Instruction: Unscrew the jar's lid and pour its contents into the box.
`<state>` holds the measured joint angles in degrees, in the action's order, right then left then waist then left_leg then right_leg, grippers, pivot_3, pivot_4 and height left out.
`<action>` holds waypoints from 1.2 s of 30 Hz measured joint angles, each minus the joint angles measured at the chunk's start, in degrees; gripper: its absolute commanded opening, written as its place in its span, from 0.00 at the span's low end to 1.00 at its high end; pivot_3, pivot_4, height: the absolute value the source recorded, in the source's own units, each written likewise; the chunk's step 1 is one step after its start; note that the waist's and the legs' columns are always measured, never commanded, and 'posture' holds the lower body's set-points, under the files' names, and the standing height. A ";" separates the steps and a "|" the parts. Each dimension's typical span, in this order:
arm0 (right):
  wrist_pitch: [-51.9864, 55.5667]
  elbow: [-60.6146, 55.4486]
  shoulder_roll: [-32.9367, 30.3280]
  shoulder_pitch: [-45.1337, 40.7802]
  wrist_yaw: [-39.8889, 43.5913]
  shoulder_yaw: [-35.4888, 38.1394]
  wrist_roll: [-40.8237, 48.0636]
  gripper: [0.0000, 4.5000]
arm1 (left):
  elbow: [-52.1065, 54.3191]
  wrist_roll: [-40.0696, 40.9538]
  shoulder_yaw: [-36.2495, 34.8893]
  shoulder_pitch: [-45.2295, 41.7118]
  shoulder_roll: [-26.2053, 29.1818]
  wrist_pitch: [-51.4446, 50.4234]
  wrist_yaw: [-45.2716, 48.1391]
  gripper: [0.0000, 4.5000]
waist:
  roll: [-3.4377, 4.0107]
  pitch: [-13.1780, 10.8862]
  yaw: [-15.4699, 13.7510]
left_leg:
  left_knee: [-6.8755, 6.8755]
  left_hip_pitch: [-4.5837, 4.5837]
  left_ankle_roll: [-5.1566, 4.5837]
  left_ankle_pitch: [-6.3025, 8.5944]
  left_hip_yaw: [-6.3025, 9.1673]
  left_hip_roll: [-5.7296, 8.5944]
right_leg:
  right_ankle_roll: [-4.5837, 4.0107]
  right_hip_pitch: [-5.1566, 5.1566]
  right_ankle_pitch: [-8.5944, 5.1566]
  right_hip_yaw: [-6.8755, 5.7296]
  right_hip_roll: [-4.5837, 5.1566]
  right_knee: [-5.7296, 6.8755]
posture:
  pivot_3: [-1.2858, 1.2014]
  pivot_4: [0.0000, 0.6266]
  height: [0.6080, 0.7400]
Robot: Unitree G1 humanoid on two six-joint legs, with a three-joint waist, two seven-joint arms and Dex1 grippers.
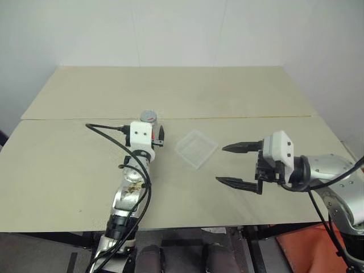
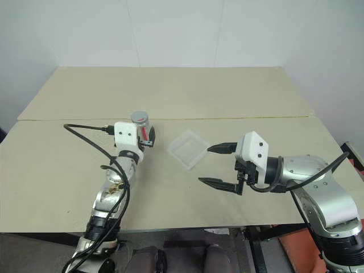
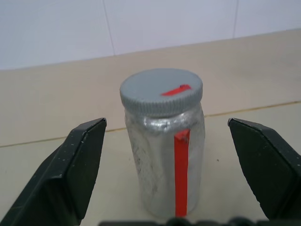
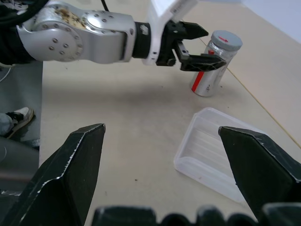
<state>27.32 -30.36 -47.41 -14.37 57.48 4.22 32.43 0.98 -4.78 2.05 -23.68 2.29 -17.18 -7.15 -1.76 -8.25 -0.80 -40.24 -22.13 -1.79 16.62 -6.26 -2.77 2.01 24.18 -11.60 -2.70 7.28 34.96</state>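
Silvery foil wraps the jar point(image 3: 164, 160), a small upright cylinder with a red stripe down its side, standing on the pale wooden table point(image 1: 68, 170). Its grey ribbed lid point(image 3: 161, 92) is screwed on, with a red mark on top. Just to the jar's right lies the box point(image 1: 196, 149), a shallow clear plastic tray, empty as far as I can see. The contents are hidden inside the jar.

I judge the jar light and rigid, with a smooth skin that may slip or tip under a sideways push. I would clamp it around the body, below the lid, leaving the ribbed cap free for the other claw to twist.

My left gripper point(image 1: 157, 135) reaches forward roughly level. Its two black fingers point(image 3: 70, 165) stand wide apart on either side of the jar, not touching it. My right gripper point(image 1: 232, 165) hovers over the table on the far side of the box, pointing left towards the jar, its fingers point(image 4: 70, 174) also spread wide and holding nothing. The two grippers are well apart, with the box between them.
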 measured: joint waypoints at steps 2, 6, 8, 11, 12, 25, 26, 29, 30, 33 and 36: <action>0.00 -0.06 -0.17 0.01 -0.01 0.01 0.36 0.99 | -1.35 -0.76 0.05 -0.57 -1.04 0.77 -1.65 1.00 | -0.01 0.00 0.00 | 0.00 -0.01 0.00 0.00 0.00 0.00 | 0.01 0.01 0.01 0.00 0.00 0.00 | 0.52 0.24 1.00; 0.00 -0.10 -0.36 0.01 -0.01 0.18 0.47 0.99 | -3.28 -2.49 0.04 -1.30 -3.20 1.61 -5.34 1.00 | -0.02 -0.01 0.01 | 0.00 0.00 0.00 0.00 0.00 0.00 | 0.01 0.00 0.01 -0.01 0.00 0.01 | 0.52 0.24 1.00; 0.00 -0.17 -0.38 0.02 0.03 0.29 0.54 0.99 | -4.37 -3.24 -0.09 -1.63 -4.40 2.04 -7.42 1.00 | -0.02 -0.01 -0.01 | -0.01 0.00 0.00 0.00 0.02 0.00 | 0.02 0.00 0.01 -0.01 0.00 0.00 | 0.52 0.24 1.00; 0.00 -0.18 -0.55 0.08 0.24 0.72 0.62 0.99 | -6.42 -4.39 -0.57 -2.44 -6.05 2.47 -10.49 1.00 | -0.05 -0.03 -0.03 | -0.01 -0.03 -0.01 0.00 0.02 0.00 | 0.03 0.01 0.02 -0.02 0.01 -0.01 | 0.52 0.24 1.00; 0.00 -0.20 -0.55 0.08 0.31 0.72 0.65 0.99 | -6.68 -4.42 -0.63 -2.59 -6.37 2.52 -10.91 1.00 | -0.05 -0.03 -0.03 | -0.01 -0.04 -0.01 0.00 0.02 0.00 | 0.03 0.01 0.02 -0.03 0.01 -0.01 | 0.52 0.24 1.00; 0.00 -0.31 -0.57 0.04 0.87 0.74 1.52 0.99 | -12.84 -3.99 -2.33 -6.45 -10.62 5.77 -14.85 1.00 | -0.08 -0.05 -0.05 | -0.04 -0.09 -0.01 0.01 0.06 0.00 | 0.03 0.02 0.02 -0.08 0.01 -0.02 | 0.52 0.24 1.00; 0.00 -0.31 -0.57 0.04 0.87 0.74 1.52 0.99 | -13.29 -3.98 -2.45 -6.56 -10.75 6.12 -15.05 1.00 | -0.08 -0.05 -0.04 | -0.05 -0.09 -0.01 0.01 0.06 0.00 | 0.03 0.02 0.02 -0.08 0.01 -0.02 | 0.52 0.24 1.00; 0.00 -0.33 -0.56 0.01 0.86 0.73 1.52 0.99 | -14.53 -3.99 -3.06 -7.28 -11.59 6.69 -16.34 1.00 | -0.09 -0.06 -0.06 | -0.06 -0.11 -0.01 0.01 0.06 0.00 | 0.03 0.03 0.02 -0.09 0.01 -0.02 | 0.52 0.24 1.00; 0.00 -0.38 -0.56 -0.01 0.86 0.74 1.52 0.99 | -14.76 -4.01 -3.19 -7.33 -11.58 6.81 -16.84 1.00 | -0.10 -0.06 -0.06 | -0.05 -0.11 -0.01 0.01 0.06 0.00 | 0.03 0.03 0.02 -0.09 0.01 -0.02 | 0.52 0.24 1.00; 0.00 -0.48 -0.56 -0.01 0.86 0.74 1.52 1.00 | -16.00 -4.02 -3.55 -7.39 -11.58 6.99 -18.02 0.96 | -0.11 -0.06 -0.04 | -0.06 -0.12 -0.02 0.01 0.08 0.00 | 0.04 0.03 0.02 -0.10 0.01 -0.02 | 0.52 0.24 1.00; 0.00 -0.62 -0.56 0.05 0.87 0.74 1.53 1.00 | -16.96 -3.99 -3.70 -7.43 -11.57 7.25 -18.53 0.81 | -0.11 -0.07 -0.05 | -0.06 -0.13 -0.01 0.01 0.08 0.00 | 0.04 0.03 0.02 -0.11 0.01 -0.02 | 0.52 0.24 1.00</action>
<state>27.31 -30.98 -47.98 -14.33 58.34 4.96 33.96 -15.98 -8.76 -1.64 -31.10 -9.29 -9.93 -25.68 -1.87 -8.32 -0.85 -40.30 -22.26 -1.81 16.63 -6.18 -2.77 2.04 24.21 -11.57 -2.81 7.29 34.94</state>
